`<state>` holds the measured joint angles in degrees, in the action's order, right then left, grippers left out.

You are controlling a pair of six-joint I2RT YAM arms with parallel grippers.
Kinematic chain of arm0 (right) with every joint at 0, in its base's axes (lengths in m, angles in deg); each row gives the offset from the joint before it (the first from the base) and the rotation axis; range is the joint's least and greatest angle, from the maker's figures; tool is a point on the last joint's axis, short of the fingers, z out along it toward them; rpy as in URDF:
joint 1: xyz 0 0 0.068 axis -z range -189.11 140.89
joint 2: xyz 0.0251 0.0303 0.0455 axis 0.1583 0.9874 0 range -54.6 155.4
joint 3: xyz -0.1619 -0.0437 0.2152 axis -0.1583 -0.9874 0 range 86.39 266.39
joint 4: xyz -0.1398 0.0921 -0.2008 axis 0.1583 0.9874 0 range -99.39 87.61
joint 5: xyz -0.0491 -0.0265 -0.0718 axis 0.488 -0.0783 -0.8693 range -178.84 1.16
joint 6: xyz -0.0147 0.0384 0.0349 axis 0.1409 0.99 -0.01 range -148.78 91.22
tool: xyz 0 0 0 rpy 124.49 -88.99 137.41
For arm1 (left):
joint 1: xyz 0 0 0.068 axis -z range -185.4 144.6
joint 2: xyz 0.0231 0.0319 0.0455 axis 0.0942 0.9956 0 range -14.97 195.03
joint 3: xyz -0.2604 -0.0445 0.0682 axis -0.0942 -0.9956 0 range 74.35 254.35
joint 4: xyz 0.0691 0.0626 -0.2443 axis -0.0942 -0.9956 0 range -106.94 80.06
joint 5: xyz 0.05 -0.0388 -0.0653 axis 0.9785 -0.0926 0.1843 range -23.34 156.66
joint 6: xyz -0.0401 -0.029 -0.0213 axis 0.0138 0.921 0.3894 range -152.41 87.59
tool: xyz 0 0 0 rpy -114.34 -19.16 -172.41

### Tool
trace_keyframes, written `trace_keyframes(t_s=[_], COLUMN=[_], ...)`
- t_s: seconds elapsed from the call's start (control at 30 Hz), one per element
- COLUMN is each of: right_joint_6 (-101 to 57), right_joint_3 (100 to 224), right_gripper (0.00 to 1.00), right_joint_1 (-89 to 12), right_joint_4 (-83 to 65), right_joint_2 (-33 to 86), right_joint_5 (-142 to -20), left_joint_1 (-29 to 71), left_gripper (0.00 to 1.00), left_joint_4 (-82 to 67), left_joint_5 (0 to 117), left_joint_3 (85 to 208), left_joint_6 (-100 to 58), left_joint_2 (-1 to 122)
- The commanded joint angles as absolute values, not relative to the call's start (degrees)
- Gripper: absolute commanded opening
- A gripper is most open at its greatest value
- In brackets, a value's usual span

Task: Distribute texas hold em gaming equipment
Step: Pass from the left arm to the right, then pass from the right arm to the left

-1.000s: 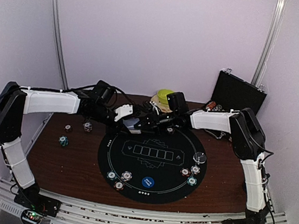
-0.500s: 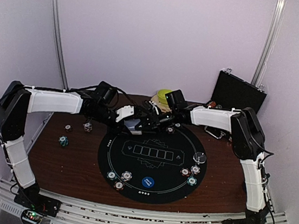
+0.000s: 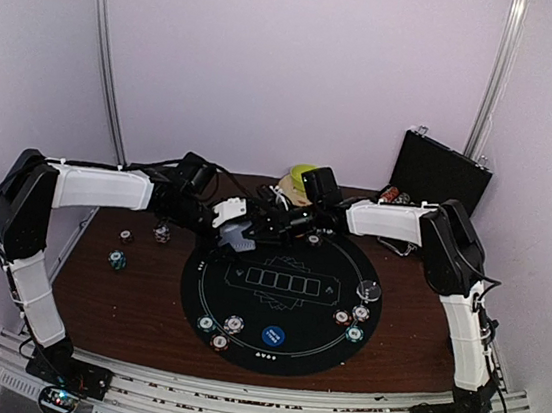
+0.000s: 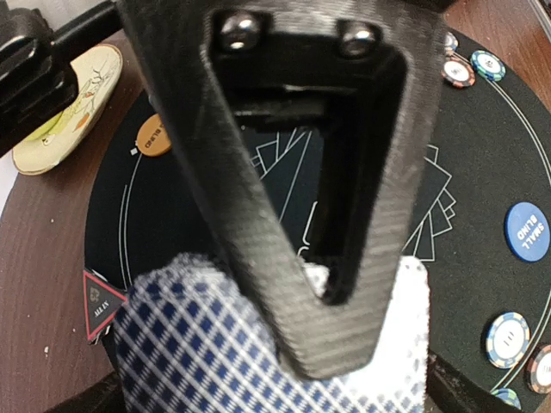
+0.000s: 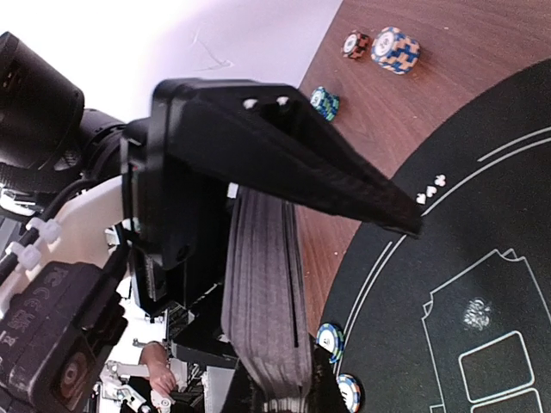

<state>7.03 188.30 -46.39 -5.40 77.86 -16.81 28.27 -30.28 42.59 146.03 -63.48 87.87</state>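
Note:
The deck of blue-diamond-backed cards (image 3: 245, 229) hangs over the far left rim of the black round mat (image 3: 277, 363), between both grippers. My right gripper (image 3: 262, 223) is shut on it; in the right wrist view the deck (image 5: 263, 292) is edge-on under the upper finger (image 5: 301, 163). My left gripper (image 3: 235, 222) is open, with one finger (image 4: 258, 215) in front of the deck's back (image 4: 198, 344). Striped chips (image 3: 233, 323) and a blue disc (image 3: 273, 336) lie at the mat's near edge. More chips (image 3: 361, 313) and a clear disc (image 3: 369, 291) lie at its right. An orange disc (image 4: 153, 135) and a red triangle marker (image 4: 102, 303) lie at its far left.
Three small stacks of chips (image 3: 125, 236) stand on the brown table left of the mat. A green bowl on a plate (image 3: 303, 178) stands behind the grippers. An open black case (image 3: 441, 171) stands at the back right. Both forearms stretch across the far half of the table.
The right gripper has shut on the deck and the left gripper has opened off it. The left gripper has drifted slightly right and towards the front.

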Motion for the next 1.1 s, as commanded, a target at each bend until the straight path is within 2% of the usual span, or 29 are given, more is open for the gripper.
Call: trace_keyframes(t_s=[0.0, 0.1, 0.27, 0.53, 0.7, 0.83, 0.97, 1.07], right_joint_6=[8.74, 8.77, 8.63, 8.41, 8.33, 7.82, 6.67, 5.9], right_joint_3=[187.26, 186.99, 186.87, 186.76, 186.94, 187.04, 187.68, 187.89], right_gripper=[0.0, 0.0, 0.0, 0.0, 0.0, 0.0, 0.0, 0.0], right_joint_1=[-46.86, -46.82, -46.73, -46.27, -46.29, -46.29, -46.29, -46.29], right_joint_4=[-10.3, -10.44, -10.48, -10.37, -10.23, -9.55, -8.14, -7.35], right_joint_2=[76.33, 76.12, 76.06, 76.32, 76.87, 77.13, 77.7, 77.91], right_joint_5=[-14.02, -14.16, -14.43, -14.96, -15.19, -15.96, -16.33, -16.58], left_joint_1=[27.81, 27.61, 27.57, 26.17, 26.1, 26.14, 26.07, 26.14], left_gripper=[0.98, 0.97, 0.86, 0.81, 0.72, 0.71, 0.77, 0.75], left_joint_4=[-29.75, -29.77, -30.24, -29.19, -29.14, -28.86, -27.65, -27.16], left_joint_5=[42.93, 42.56, 42.73, 39.79, 37.82, 37.11, 36.73, 36.66], left_joint_3=[145.85, 145.73, 145.39, 143.87, 144.09, 143.96, 143.32, 143.04], left_joint_6=[-63.7, -63.93, -64.47, -64.93, -65.13, -64.91, -64.19, -64.1], left_joint_2=[88.48, 88.15, 88.06, 86.51, 86.81, 86.5, 85.49, 85.01])
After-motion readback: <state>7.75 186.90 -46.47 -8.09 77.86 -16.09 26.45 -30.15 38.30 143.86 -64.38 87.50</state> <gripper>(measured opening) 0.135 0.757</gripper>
